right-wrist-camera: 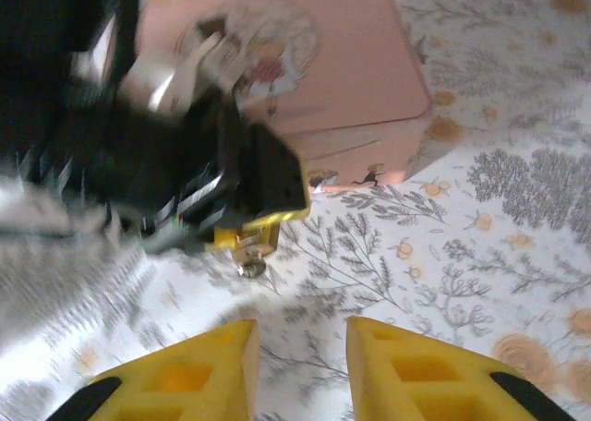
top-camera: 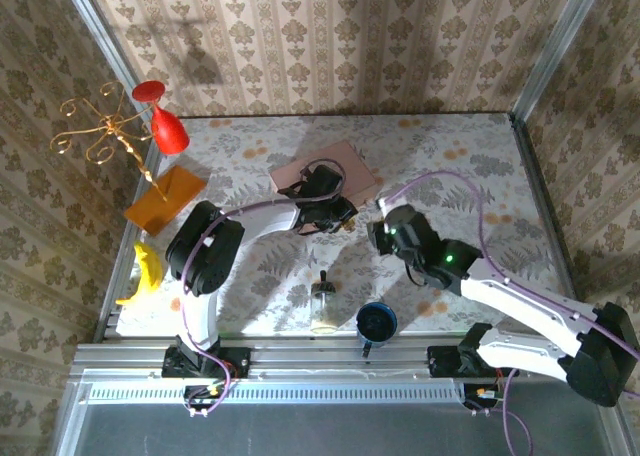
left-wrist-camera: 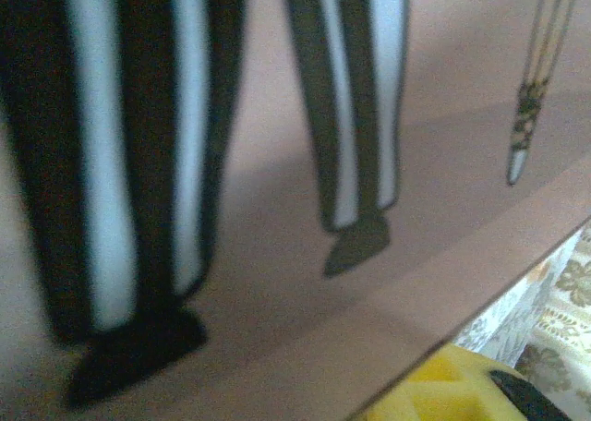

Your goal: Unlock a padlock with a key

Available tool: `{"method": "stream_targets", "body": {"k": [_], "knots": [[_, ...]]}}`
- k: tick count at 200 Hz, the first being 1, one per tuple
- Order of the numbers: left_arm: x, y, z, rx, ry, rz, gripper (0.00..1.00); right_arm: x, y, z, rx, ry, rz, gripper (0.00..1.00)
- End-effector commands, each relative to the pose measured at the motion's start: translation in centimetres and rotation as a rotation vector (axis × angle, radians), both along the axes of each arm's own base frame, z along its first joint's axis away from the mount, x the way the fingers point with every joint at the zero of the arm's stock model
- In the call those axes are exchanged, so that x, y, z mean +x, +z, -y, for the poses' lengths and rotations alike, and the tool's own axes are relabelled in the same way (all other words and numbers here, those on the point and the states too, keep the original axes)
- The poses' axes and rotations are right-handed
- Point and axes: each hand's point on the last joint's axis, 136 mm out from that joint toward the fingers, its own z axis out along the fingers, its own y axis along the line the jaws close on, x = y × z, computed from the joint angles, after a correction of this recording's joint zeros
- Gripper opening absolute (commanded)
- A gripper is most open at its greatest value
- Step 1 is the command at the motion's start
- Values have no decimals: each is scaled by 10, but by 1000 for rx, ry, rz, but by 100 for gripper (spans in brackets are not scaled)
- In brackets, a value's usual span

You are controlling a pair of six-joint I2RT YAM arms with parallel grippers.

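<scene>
In the right wrist view the small brass padlock hangs just above the patterned tablecloth, clamped between the yellow pads of my left gripper, which is shut on it. A small silvery bit sticks out below it; I cannot tell whether that is the key. My right gripper stands open a short way in front of the padlock, with nothing between its yellow fingers. From above, my left gripper sits at the near edge of the pink picture box, and my right gripper faces it from the right. The left wrist view has the box's picture very close.
A small glass jar and a blue cup stand near the front edge between the arms. On the left are a yellow toy, a red goblet and a gold wire stand with an orange-brown base. Walls close in the table.
</scene>
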Motion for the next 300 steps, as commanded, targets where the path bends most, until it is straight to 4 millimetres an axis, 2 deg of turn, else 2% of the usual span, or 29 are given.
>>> {"method": "stream_targets", "body": {"k": [1,30,44,78,95,115,119,137,159,175,212,257,300], "knots": [[-3,33,11,-42,-80,16,0,3,-19,4,-328,54,145,30],[-3,34,10,-27,-97,13,0,-1,-40,-29,-393,172,206,29],[-3,33,10,-29,-99,10,0,0,-44,-38,-409,196,222,29],[-4,34,9,-28,-113,7,0,5,-53,-47,-450,223,237,31],[-4,35,8,-19,-122,8,0,6,-54,-52,-461,246,245,36],[-4,37,9,-17,-133,11,0,8,-50,-57,-468,261,264,36],[-4,37,9,-15,-135,10,0,9,-58,-58,-489,271,251,36],[-5,39,9,-11,-148,11,0,12,-61,-63,-515,285,255,36],[-7,40,8,0,-166,9,0,17,-65,-66,-549,291,255,34],[-8,40,7,7,-174,13,0,22,-64,-67,-560,277,265,29],[-9,38,7,8,-174,2,0,27,-63,-66,-562,259,266,25],[-9,39,8,3,-176,5,0,37,-66,-62,-566,238,256,16],[-8,41,10,-13,-172,8,0,43,-72,-66,-558,232,244,12]]}}
